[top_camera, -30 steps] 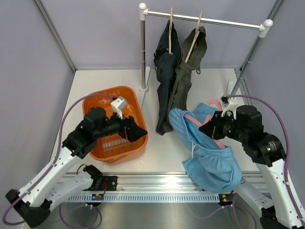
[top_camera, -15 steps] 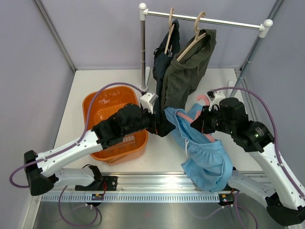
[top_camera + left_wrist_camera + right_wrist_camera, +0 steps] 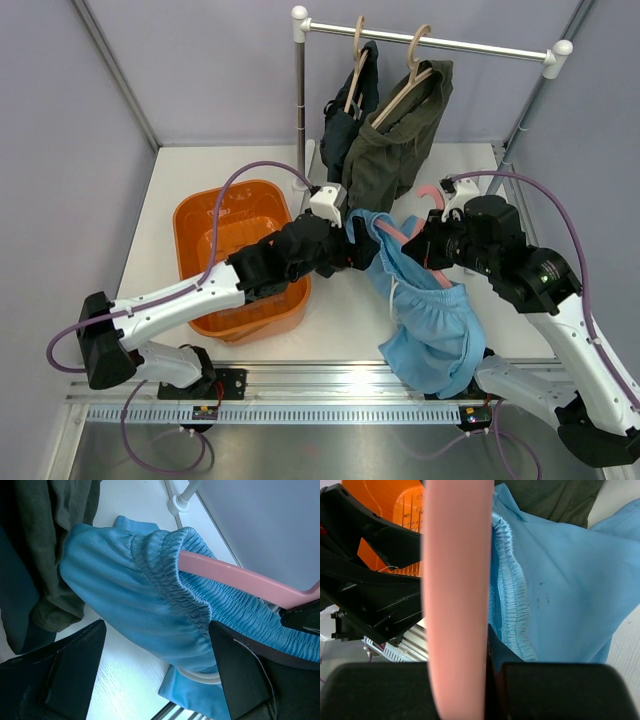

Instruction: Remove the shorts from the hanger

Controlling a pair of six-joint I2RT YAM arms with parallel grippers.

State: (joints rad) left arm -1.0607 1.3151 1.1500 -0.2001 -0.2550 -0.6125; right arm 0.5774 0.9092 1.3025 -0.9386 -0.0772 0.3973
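1. The light blue shorts (image 3: pixel 435 320) hang on a pink hanger (image 3: pixel 240 575) at the right of the worktop (image 3: pixel 340 325), near of the rail (image 3: pixel 440 42). Their gathered waistband is stretched over the hanger's bar, and the legs droop toward the near edge.
2. The right claw (image 3: pixel 462 672) is clamped on the pink hanger, with the bar pinched between its two dark fingers. It holds the hanger up off the worktop.
3. The left claw (image 3: pixel 150 672) reaches in from the left with its jaws wide. The left end of the waistband lies in the gap between them, and the pictures do not show whether either finger touches the cloth.
4. The olive shorts (image 3: pixel 395 150) and the navy shorts (image 3: pixel 338 135) hang side by side on wooden hangers (image 3: pixel 408 88) on the rail, far of the blue pair, with the navy pair on the left.
5. An orange basket (image 3: pixel 205 240) sits on the left of the worktop, under the left arm.
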